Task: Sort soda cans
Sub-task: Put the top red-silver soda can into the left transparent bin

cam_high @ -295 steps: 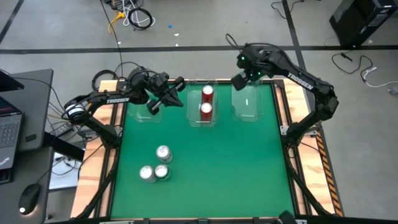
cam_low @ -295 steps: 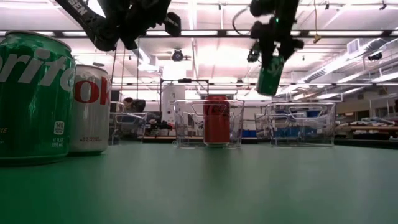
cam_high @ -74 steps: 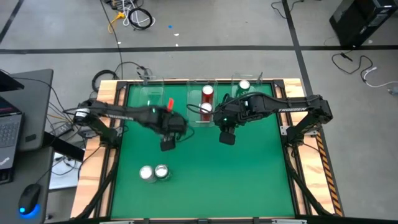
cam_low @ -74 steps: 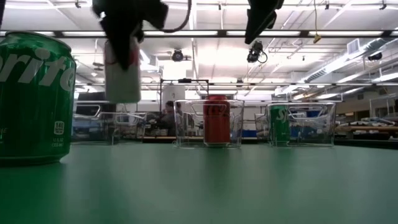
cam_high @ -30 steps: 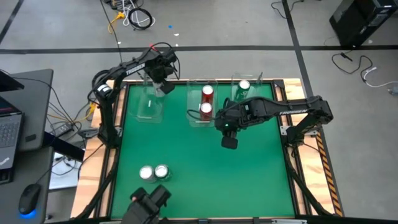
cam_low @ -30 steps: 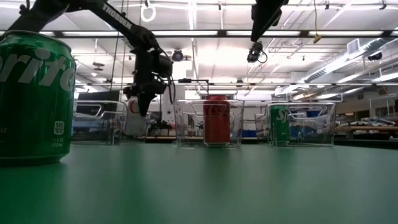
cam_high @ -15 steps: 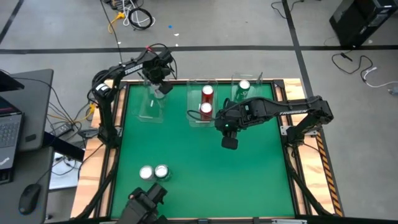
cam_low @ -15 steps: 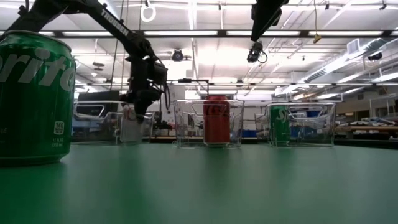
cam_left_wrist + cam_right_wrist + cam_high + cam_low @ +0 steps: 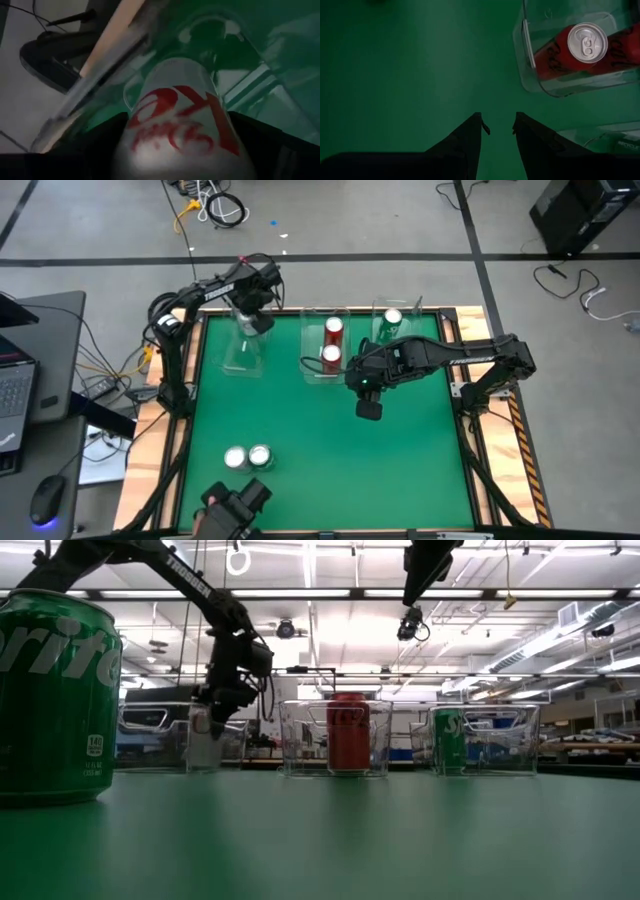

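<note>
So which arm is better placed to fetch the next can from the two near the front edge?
Probably the right. Its gripper hangs open and empty over mid-table, nearer the two cans. The left gripper is at the far left bin, shut on a silver can.

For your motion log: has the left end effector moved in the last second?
Yes. The left end effector has come down with the silver can inside the clear left bin.
</note>
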Controlling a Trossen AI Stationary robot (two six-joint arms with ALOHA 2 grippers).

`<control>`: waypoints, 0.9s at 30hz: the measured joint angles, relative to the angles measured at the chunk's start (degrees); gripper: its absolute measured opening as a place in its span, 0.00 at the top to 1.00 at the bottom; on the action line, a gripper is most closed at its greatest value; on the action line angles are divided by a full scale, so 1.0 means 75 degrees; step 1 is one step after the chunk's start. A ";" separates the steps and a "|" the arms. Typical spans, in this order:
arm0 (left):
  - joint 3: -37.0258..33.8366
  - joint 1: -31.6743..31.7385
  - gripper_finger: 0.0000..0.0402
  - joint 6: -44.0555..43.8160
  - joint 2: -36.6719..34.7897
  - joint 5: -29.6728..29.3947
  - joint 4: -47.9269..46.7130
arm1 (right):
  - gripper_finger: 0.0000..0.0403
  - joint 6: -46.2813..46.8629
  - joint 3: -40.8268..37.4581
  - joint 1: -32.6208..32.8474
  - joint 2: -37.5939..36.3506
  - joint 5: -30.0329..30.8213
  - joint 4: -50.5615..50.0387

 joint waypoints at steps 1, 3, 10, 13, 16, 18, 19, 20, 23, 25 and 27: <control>0.0000 -0.0026 0.23 -0.0002 0.0000 -0.0015 -0.0062 | 0.68 -0.0003 0.0000 0.0000 0.0000 0.0000 0.0014; 0.0000 -0.0058 0.26 -0.0003 -0.0005 -0.0015 -0.0079 | 0.68 -0.0013 0.0000 -0.0003 0.0000 0.0003 0.0067; -0.0003 -0.0173 0.14 -0.0024 -0.0014 0.0037 -0.0190 | 0.68 0.0007 0.0000 -0.0002 0.0000 0.0000 0.0281; -0.0003 -0.0197 0.04 0.0005 -0.0023 -0.0003 -0.0223 | 0.68 0.0001 0.0000 -0.0003 0.0000 0.0001 0.0302; -0.0003 -0.0189 0.06 0.0005 -0.0023 -0.0085 -0.0251 | 0.68 -0.0004 0.0001 -0.0002 0.0000 0.0001 0.0307; 0.0002 -0.0187 0.07 0.0005 -0.0023 -0.0189 -0.0297 | 0.68 -0.0004 0.0000 0.0000 0.0000 0.0000 0.0308; 0.0033 -0.0191 0.07 0.0012 -0.0023 -0.0214 -0.0416 | 0.68 -0.0007 0.0001 -0.0003 0.0000 0.0001 0.0308; 0.0083 -0.0196 0.07 0.0033 -0.0023 -0.0225 -0.0560 | 0.68 -0.0010 0.0002 0.0000 0.0000 0.0003 0.0308; 0.0384 -0.0271 0.06 0.0146 -0.0026 -0.0472 -0.0781 | 0.68 -0.0055 0.0003 -0.0005 0.0000 0.0002 0.0313; 0.0695 -0.0347 0.06 0.0165 -0.0026 -0.0674 -0.1036 | 0.68 -0.0066 0.0002 -0.0009 0.0000 0.0003 0.0310; 0.1081 -0.0441 0.05 0.0172 -0.0029 -0.0800 -0.1104 | 0.68 -0.0078 0.0000 -0.0009 0.0000 0.0006 0.0310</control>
